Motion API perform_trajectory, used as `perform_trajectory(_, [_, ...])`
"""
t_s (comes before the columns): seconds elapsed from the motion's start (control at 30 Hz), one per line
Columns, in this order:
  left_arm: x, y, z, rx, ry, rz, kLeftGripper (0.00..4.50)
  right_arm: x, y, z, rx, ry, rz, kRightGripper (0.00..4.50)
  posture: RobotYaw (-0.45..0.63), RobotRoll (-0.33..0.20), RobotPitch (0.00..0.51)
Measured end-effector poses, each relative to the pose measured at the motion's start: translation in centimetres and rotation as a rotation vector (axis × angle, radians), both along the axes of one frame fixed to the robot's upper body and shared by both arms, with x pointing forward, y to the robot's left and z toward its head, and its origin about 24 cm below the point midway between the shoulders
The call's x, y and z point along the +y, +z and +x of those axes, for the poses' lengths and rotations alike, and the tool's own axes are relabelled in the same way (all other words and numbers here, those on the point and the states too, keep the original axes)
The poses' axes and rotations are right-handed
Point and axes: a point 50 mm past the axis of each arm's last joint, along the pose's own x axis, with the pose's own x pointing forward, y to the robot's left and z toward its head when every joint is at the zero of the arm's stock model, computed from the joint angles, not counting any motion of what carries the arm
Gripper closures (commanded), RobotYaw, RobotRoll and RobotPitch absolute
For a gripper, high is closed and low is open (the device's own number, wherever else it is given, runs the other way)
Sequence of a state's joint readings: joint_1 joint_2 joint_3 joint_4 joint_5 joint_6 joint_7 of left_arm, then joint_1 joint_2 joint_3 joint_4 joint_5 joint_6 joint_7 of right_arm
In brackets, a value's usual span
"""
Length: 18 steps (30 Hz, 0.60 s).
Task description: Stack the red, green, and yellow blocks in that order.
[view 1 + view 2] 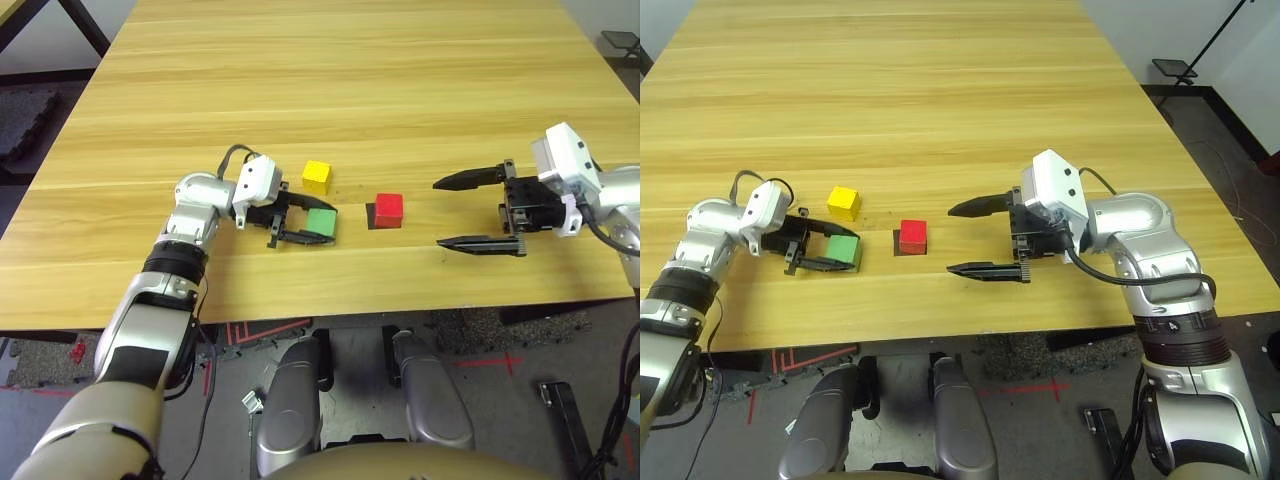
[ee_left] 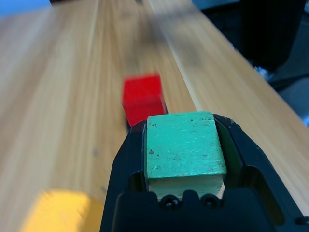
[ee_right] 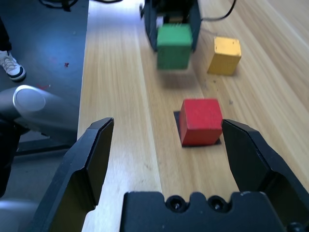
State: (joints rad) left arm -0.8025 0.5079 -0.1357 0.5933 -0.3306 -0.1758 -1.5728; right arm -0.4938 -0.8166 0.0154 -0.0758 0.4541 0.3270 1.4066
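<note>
My left gripper (image 1: 305,222) is shut on the green block (image 1: 321,222), both black fingers (image 2: 120,169) pressed to its sides, low over the table's left-centre. Just behind it the yellow block (image 1: 317,176) sits on the wood. To their right the red block (image 1: 389,208) rests on a flat black square patch (image 1: 371,216). My right gripper (image 1: 465,210) stands open further right, its fingers pointing at the red block from a short distance. In the right wrist view the red block (image 3: 202,121) lies ahead between the spread fingertips (image 3: 101,133), with the green block (image 3: 174,46) and yellow block (image 3: 226,54) beyond.
The wooden table (image 1: 330,80) stretches bare behind the blocks. Its front edge runs close below both grippers. Dark floor and a black stand leg (image 1: 60,30) lie off the left side.
</note>
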Motion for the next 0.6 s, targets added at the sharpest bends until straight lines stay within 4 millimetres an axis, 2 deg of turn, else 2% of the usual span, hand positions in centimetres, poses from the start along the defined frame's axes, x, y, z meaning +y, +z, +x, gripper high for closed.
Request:
perform_trajectory(0.23, [-2.1,2.0,-0.4,0.005,-0.01,-0.049,2.39,-0.9,0.1,-0.1,-0.009,-0.026,-0.005,0.0,0.15,0.066,0.241])
perform_trajectory(0.6, [-4.4,1.5,0.7,0.069,0.085,-0.01,2.39,-1.7,0.3,-0.5,-0.027,-0.057,-0.017,0.0,0.13,0.059,0.234])
